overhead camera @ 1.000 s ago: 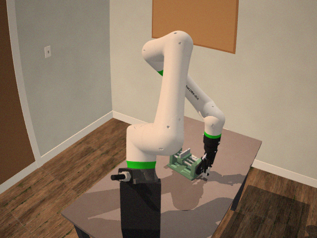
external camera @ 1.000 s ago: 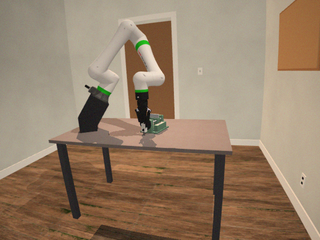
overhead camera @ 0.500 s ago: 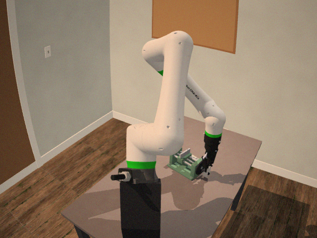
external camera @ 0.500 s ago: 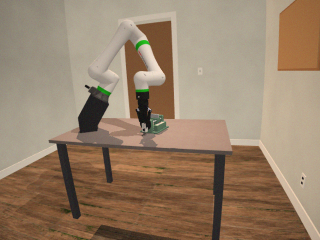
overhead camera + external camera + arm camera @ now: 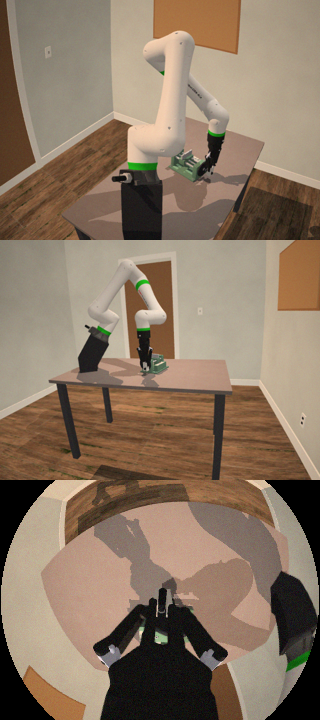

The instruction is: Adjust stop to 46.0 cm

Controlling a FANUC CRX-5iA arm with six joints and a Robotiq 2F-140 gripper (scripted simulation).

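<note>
A green slide fixture (image 5: 187, 167) (image 5: 158, 366) with two rails and a grey stop block (image 5: 185, 155) stands on the table (image 5: 240, 155) (image 5: 193, 376). A dark handwheel (image 5: 202, 169) sits on the fixture's near end. My gripper (image 5: 209, 169) (image 5: 145, 366) (image 5: 162, 594) reaches down at that end and is shut on the handwheel's handle. In the wrist view the fingers close around a thin dark piece, with a little green showing beneath. The scale reading of the stop is too small to tell.
The robot's black base (image 5: 141, 206) (image 5: 90, 356) stands midway along the table's near end in the top view. The arm's big white link (image 5: 170, 103) ends just above the fixture's left end. The table edge (image 5: 248, 178) lies right of the fixture.
</note>
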